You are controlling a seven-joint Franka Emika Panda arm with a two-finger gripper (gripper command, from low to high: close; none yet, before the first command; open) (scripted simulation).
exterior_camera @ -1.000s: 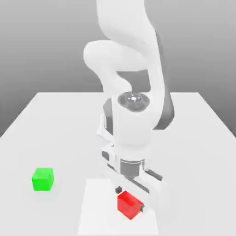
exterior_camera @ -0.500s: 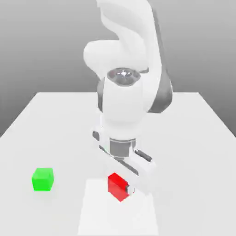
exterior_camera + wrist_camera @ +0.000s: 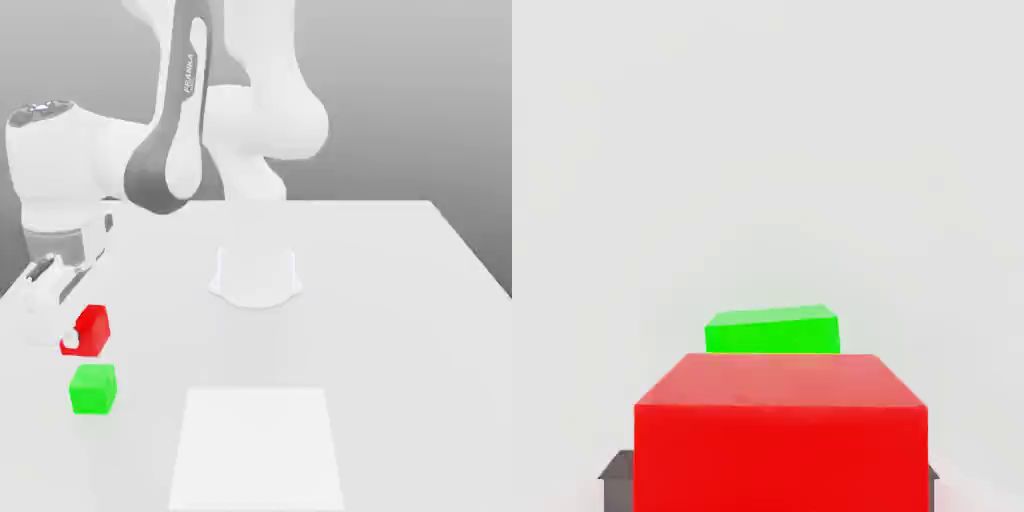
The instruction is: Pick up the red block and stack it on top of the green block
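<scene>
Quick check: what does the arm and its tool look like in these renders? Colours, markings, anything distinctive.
The arm is glossy white with rounded, bulbous link shells and dark grey panels at the joints. One dark grey panel carries white FRANKA lettering. A joint cap has a grey, metallic-looking top. The tool is white and boxy with small dark fingertips. It stands on a white round base. No cables visible.

Lighting bright, even and diffuse, washing the white bench (image 3: 400, 300) nearly shadowless against a grey backdrop graded darker toward the bottom; soft-edged render, no glare, no edge distortion; hand view flat, pale, slightly hazy.
</scene>
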